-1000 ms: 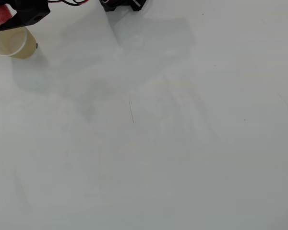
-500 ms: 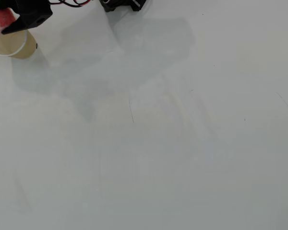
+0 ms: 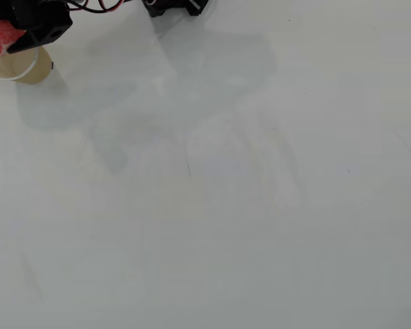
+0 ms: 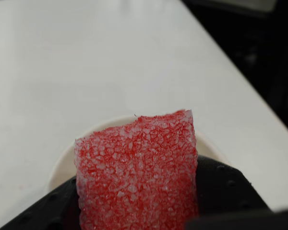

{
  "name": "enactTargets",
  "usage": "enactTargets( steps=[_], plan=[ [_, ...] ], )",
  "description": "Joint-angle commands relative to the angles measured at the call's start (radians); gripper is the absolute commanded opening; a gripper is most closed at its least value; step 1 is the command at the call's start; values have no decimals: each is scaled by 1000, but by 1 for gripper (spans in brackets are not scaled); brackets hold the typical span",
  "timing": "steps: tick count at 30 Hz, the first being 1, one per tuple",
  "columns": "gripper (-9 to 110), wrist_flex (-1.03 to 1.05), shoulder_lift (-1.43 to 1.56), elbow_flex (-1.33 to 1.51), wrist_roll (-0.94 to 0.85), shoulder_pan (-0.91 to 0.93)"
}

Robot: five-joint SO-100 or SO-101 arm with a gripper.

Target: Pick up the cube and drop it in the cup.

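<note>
Sponge-like red-pink cube (image 4: 137, 175) sits clamped between your black two-finger gripper (image 3: 5, 35), directly above the tan paper cup (image 3: 19, 66) with its white inside. Wrist view shows you the cup's rolled rim (image 4: 62, 160) curving just behind the cube, on the white table (image 3: 226, 205).
</note>
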Motion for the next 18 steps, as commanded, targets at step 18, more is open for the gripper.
enactTargets(
  steps=[18],
  plan=[
    [3,63,3,-144,-3,-23]
  ],
)
